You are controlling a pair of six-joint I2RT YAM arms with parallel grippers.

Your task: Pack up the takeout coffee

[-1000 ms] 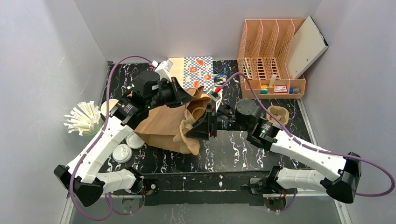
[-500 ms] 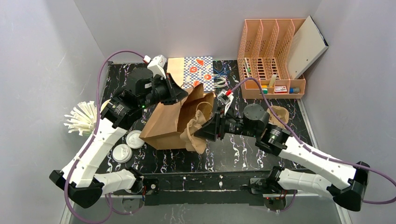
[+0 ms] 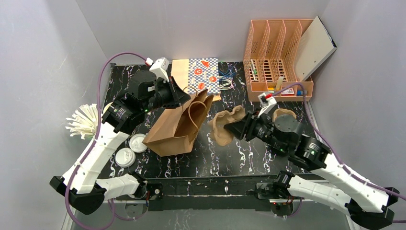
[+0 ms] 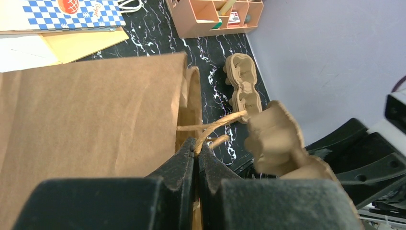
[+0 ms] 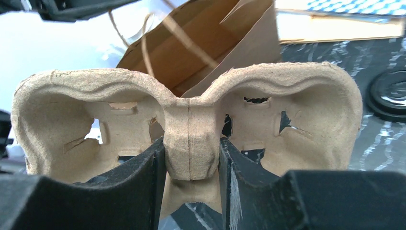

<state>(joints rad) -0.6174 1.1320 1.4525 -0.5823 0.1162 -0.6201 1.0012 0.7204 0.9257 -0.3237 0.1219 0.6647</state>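
Two white-lidded takeout coffee cups (image 3: 125, 157) (image 3: 138, 143) stand at the table's left, beside my left arm. A brown paper bag (image 3: 174, 127) lies on its side with its mouth toward the right. My left gripper (image 3: 189, 98) (image 4: 196, 146) is shut on the bag's twine handle (image 4: 215, 125) and holds it up. To the right of the bag mouth my right gripper (image 3: 234, 128) (image 5: 191, 158) is shut on the centre post of a pulp cup carrier (image 3: 224, 125) (image 5: 191, 110). The carrier's two cup holes are empty, and it hangs apart from the bag (image 5: 206, 43).
A second pulp carrier (image 3: 285, 115) (image 4: 244, 86) lies at the right. An orange desk organiser (image 3: 277, 57) stands at the back right, a checkered paper bag (image 3: 203, 72) lies flat at the back, a cup of white sticks (image 3: 86, 122) stands far left. A black lid (image 5: 390, 93) lies on the table.
My right arm drew back to the right, carrying the carrier away from the bag mouth. My left gripper lifted the handle slightly back-left, and the bag shifted with it.
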